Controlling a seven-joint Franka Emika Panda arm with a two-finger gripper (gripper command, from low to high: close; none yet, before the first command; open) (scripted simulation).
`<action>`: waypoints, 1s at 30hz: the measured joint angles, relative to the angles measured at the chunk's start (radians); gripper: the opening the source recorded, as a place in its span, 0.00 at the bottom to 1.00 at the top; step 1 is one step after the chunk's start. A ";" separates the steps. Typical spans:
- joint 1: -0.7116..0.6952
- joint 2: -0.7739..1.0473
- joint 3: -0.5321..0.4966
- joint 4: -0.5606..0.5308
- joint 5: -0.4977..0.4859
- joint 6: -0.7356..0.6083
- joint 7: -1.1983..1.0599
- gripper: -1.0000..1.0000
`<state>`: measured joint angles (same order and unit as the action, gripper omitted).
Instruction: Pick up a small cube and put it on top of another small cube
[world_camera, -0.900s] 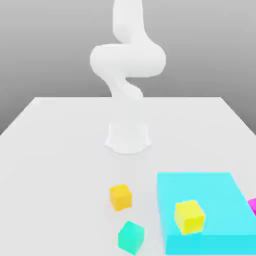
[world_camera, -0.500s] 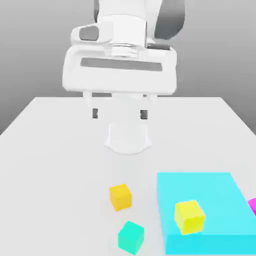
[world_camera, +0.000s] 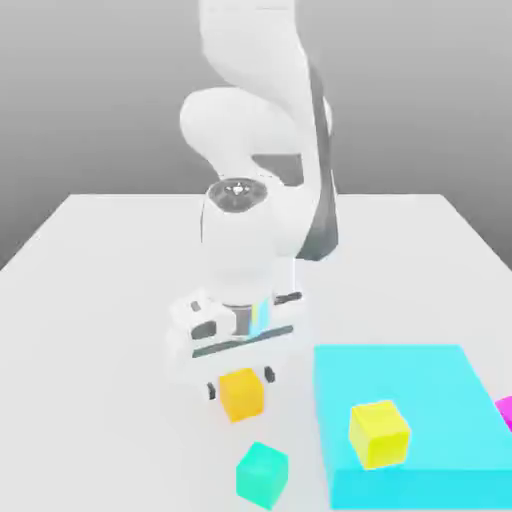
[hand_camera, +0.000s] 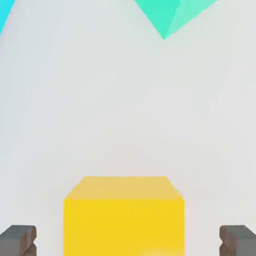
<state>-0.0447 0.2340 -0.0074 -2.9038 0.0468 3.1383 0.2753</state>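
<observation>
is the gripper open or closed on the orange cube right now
Open. In the hand view the fingertips stand apart from the orange cube on both sides, with bare table between; the gripper straddles it.

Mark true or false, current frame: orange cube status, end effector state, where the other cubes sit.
1. The end effector is open, a finger on each side of the orange cube. True.
2. The orange cube is stacked on the teal cube. False: both rest apart on the table.
3. The lemon-yellow cube sits on the cyan block. True.
4. The teal cube sits on the cyan block. False: it is on the table.
</observation>
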 joint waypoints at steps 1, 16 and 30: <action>0.000 0.000 0.000 0.000 0.000 0.000 0.000 0.00; 0.026 -0.269 -0.024 -0.007 -0.042 -0.263 0.077 0.00; 0.076 -0.027 -0.006 0.375 -0.039 -0.402 0.469 0.00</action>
<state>0.0316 0.2075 -0.0129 -2.5291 0.0077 2.7359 0.7445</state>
